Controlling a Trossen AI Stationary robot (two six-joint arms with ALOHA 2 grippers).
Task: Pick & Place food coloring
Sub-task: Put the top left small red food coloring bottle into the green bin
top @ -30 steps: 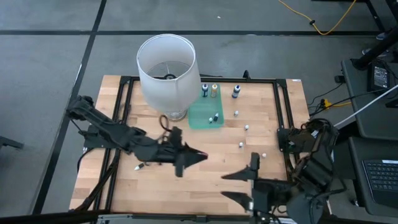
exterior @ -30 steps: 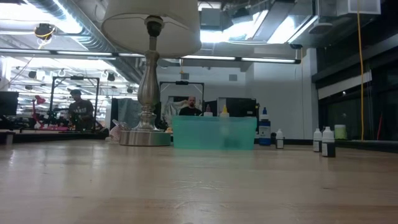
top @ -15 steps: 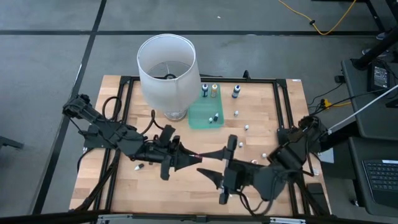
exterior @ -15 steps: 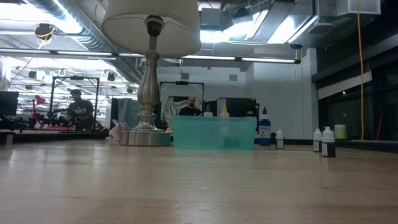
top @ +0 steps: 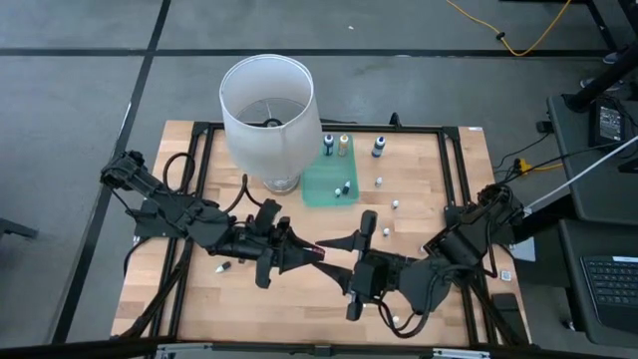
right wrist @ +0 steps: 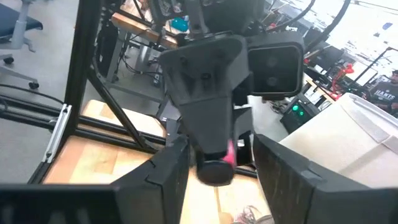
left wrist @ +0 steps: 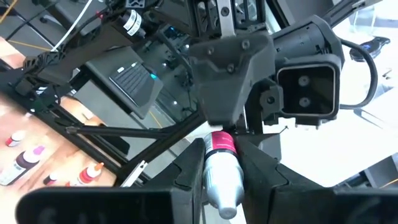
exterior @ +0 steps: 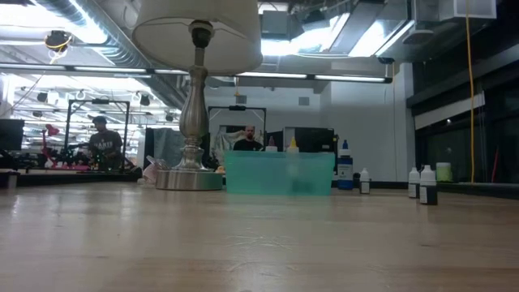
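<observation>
Above the desk's [top: 199, 309] middle, the left gripper [top: 317, 251] is clamped on 1 red food coloring bottle [left wrist: 221, 171], its tip between the right gripper's [top: 344, 264] spread-apart fingers.

No legible text, labels, brands or numbers, we are finding nothing readable on any bottle, tray, arm or background fixture

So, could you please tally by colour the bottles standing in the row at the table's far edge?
Dark blue bottles: 2
Yellow-orange bottles: 1
Total: 3
</observation>
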